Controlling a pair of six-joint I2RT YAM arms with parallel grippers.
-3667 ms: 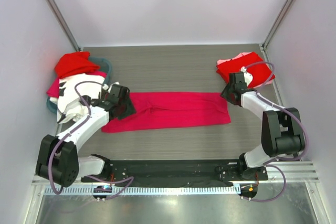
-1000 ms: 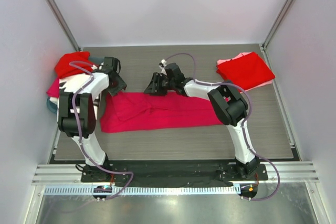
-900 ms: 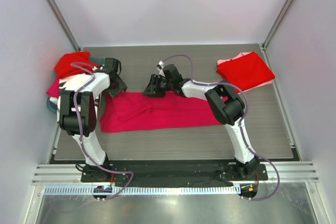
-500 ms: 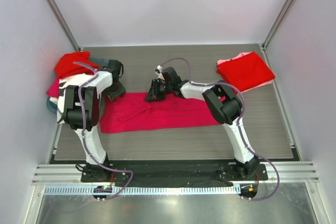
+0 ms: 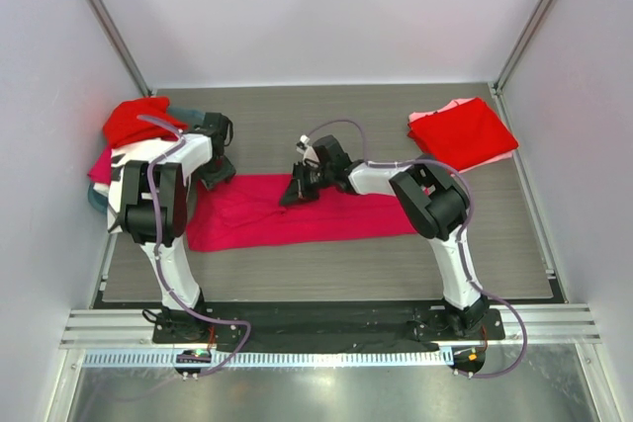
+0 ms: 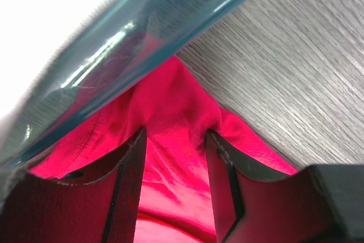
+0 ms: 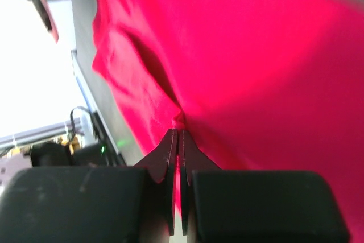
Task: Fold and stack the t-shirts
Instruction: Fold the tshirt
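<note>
**A:** Grey wood-grain table (image 5: pixel 346 116), white walls on three sides. The magenta t-shirt (image 5: pixel 336 214) lies as a long folded band across the middle. Its left end is just beside the teal bin (image 6: pixel 170 21), and the folded stack (image 5: pixel 463 130) is well apart at right rear.

**B:** Grips?

**A:** Left gripper (image 6: pixel 173 135) is on the band's far-left corner. Its jaws are drawn in on a raised ridge of cloth that touches both fingers. Right gripper (image 7: pixel 177 132) is in the middle of the band's width near mid-length, with its fingers pressed together and a pinch of fabric caught at the tips.

**B:** Why those two spots?

**A:** My read is that one sits at the corner and one at the likely fold line. That way the left section lifts as one panel and doesn't sag.

**B:** Arm pose?

**A:** The left arm reaches straight out, elbow high, wrist tipped down by the bin. The right arm is stretched well across to its left, forearm low over the cloth.

**B:** Progress?

**A:** Mid-fold on this shirt, I'd say. The unfolded pile (image 5: pixel 134 121) is waiting in the bin.
</note>
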